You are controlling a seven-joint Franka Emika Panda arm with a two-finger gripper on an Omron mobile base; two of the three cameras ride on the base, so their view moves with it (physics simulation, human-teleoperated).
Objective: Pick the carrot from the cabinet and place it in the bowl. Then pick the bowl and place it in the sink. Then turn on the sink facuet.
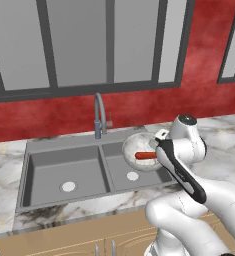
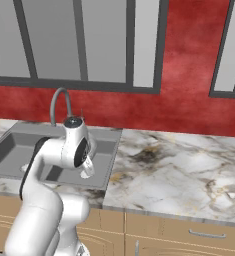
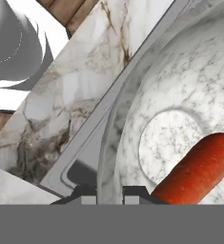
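In the left base view, the bowl (image 1: 141,151) is hanging above the right basin of the sink (image 1: 64,172), near its right edge, and the carrot (image 1: 145,156) is lying inside the bowl. The bowl is sitting right at the end of the arm, so I judge the gripper is carrying it by the rim, but the fingers are hidden behind the wrist here. The sink faucet (image 1: 100,114) is standing behind the divider, to the left of the bowl and apart from it.

In the right base view, the arm is covering the bowl and the carrot, so only the sink (image 2: 9,150), the faucet (image 2: 59,102) and the marble counter (image 2: 179,170) are showing.

In the hand view, the bowl (image 3: 180,95) is filling most of the picture and the carrot (image 3: 199,171) is resting on its bottom, just beside the fingertips (image 3: 87,193). The rim is passing between the two tips, so the gripper (image 3: 111,193) seems to be clamped on the bowl rim. The sink edge and the counter (image 3: 70,95) are showing to the left of the bowl.

To do this step well, I think the arm should be lowering the bowl slowly and keeping it level, so that the carrot is not rolling out, and moving it a little to the left, away from the basin wall, before the fingers are letting go.
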